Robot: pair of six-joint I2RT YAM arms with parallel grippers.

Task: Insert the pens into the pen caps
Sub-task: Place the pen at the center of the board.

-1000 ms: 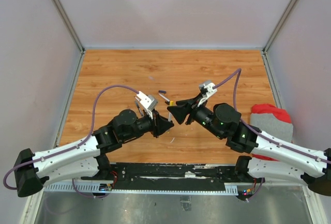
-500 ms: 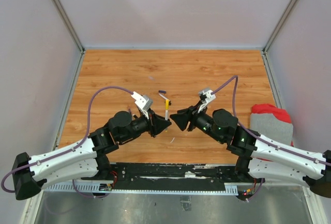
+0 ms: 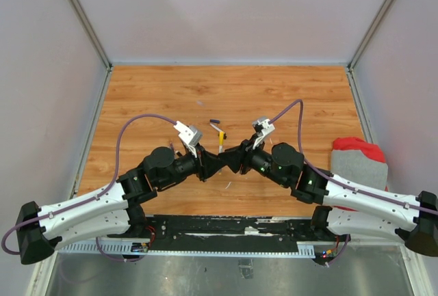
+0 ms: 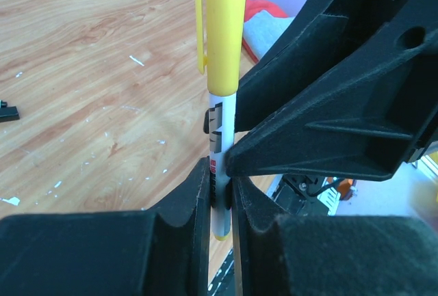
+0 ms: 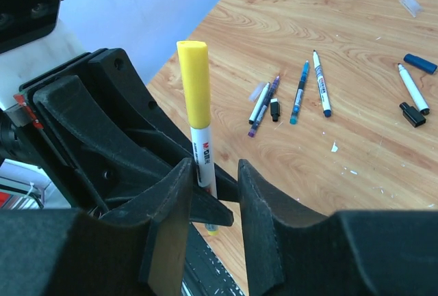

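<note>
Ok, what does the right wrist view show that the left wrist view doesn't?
Only the right wrist view shows the loose pens lying flat farther out, with a blue cap beyond them. Only the left wrist view shows the red cloth and the clip on the yellow cap. Both show the capped pen held upright, the left gripper shut on its barrel, and the right gripper open around it.
</note>
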